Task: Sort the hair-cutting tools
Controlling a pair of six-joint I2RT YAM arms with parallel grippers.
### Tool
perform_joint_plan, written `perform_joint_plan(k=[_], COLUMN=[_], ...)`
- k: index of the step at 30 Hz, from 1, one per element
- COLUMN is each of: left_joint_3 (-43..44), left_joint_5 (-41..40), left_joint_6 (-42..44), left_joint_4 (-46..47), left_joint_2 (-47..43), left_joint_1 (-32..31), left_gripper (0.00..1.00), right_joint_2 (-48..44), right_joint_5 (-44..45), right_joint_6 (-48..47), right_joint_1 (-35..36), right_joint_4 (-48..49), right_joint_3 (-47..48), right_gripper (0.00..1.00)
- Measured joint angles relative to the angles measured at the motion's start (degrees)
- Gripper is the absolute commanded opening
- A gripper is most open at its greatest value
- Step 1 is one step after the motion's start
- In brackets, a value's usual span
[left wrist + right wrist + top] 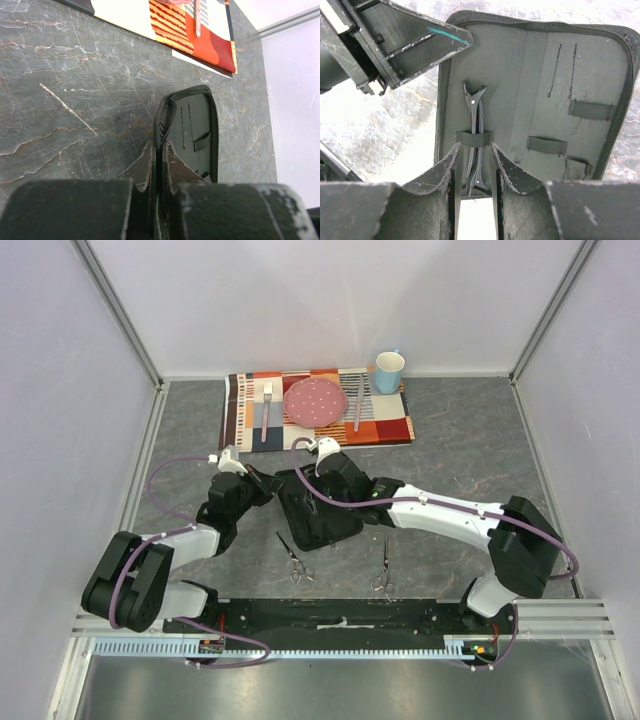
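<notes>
A black zip case (545, 80) lies open on the table, also seen from above (322, 523). Two black hair clips (474, 112) are tucked under an elastic strap (474, 138) on its inner left panel. My right gripper (474, 152) hangs open over them, one finger on each side of the clips with a gap to both. My left gripper (161, 152) is shut on the case's zipper rim (161, 117), holding that side up. Two silver scissors lie on the table in front of the case, one to the left (293, 558) and one to the right (384, 565).
A striped placemat (390, 425) at the back carries a pink plate (315, 400), a fork (266, 405) and a knife (357, 405), with a blue cup (389, 370) at its corner. White walls close in the table on three sides.
</notes>
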Motion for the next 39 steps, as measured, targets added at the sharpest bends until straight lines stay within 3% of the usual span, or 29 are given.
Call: perform_joint_plan(k=[4, 10, 39], left_joint_3=[0.0, 0.4, 1.5], left_joint_5=[0.2, 0.2, 0.3], left_joint_6=[0.0, 0.1, 0.5], left_joint_4=[-0.1, -1.4, -3.1], left_joint_2=[0.0, -0.6, -1.3], left_joint_1=[0.0, 0.0, 0.0], left_gripper=[0.02, 0.02, 0.02], right_joint_2=[-2.5, -2.6, 2.6], right_joint_5=[0.3, 0.4, -1.9], right_joint_6=[0.4, 1.2, 5.6], right_joint_1=[0.7, 2.7, 5.9], right_joint_4=[0.0, -1.5, 2.4], right_joint_3=[-2.7, -6.3, -10.4], right_gripper=[0.31, 0.0, 0.0])
